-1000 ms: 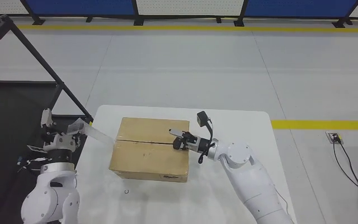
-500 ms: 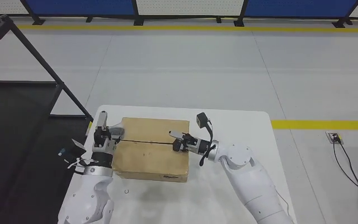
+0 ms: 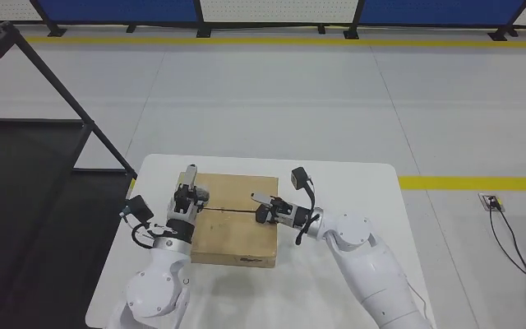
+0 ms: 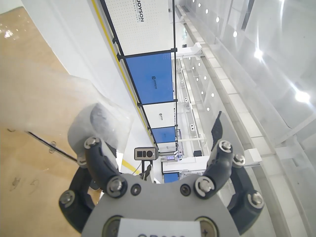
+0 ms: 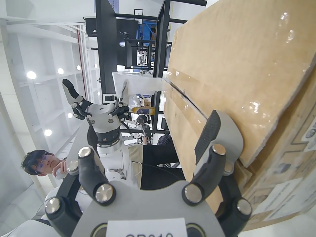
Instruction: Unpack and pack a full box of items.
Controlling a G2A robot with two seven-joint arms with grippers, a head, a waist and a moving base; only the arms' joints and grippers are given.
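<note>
A closed brown cardboard box (image 3: 230,222) lies on the white table (image 3: 353,185), its two top flaps meeting at a dark seam. My left gripper (image 3: 191,193) is at the box's left end, open, with a strip of clear tape (image 4: 108,122) clinging to one finger. In the right wrist view that tape strip (image 5: 138,83) runs from the left gripper (image 5: 96,97) to the seam's far end. My right gripper (image 3: 265,206) is at the seam's right end, open, one finger (image 5: 212,134) resting on the box top (image 5: 234,57) beside the seam.
A black metal frame (image 3: 78,123) stands off the table's left side above a dark floor mat. The table has free room to the right of the box and along its front edge.
My left arm has swung in from beyond the table's left edge to the box's left end, bringing the stretched tape strip with it. The right gripper has stayed at the seam.
</note>
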